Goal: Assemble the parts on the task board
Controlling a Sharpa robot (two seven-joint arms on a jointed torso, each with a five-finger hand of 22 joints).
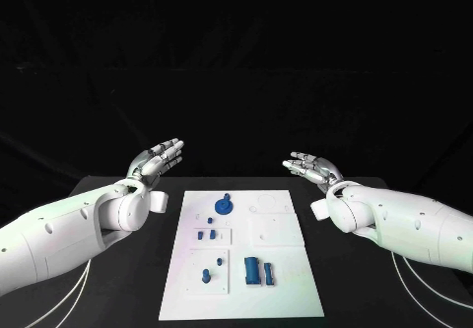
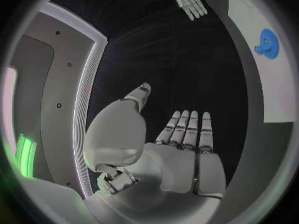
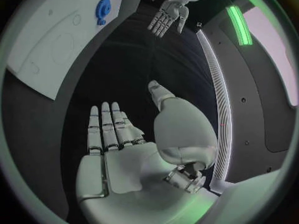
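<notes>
**Task board with blue parts between two raised, empty hands**

A white task board (image 1: 281, 290) lies lengthwise in the middle of a black table (image 1: 128, 287), its long sides running away from the robot. Its near short edge sits close to the table's front, and its far short edge stops short of the table's back edge, leaving a strip of bare black surface beyond it.

Small blue parts sit on the board's left half. A round blue part (image 1: 223, 204) lies near the far end. Below it, two small blue pegs (image 1: 206, 234) stand side by side in a square recess. Nearer the robot, two blue pegs stand in another recess, and just to their right two upright blue blocks (image 1: 259, 271) stand close together. The board's right half is mostly bare white, with faint outlines of recesses.

Bare table runs along both long sides of the board.

The left hand (image 1: 158, 159) is raised beyond the board's far left corner, well apart from it, fingers straight and close together, palm facing inward, holding nothing. The right hand (image 1: 312, 168) is raised beyond the far right corner, likewise flat, extended and empty. The two hands face each other across an open gap above the table's far end.
</notes>
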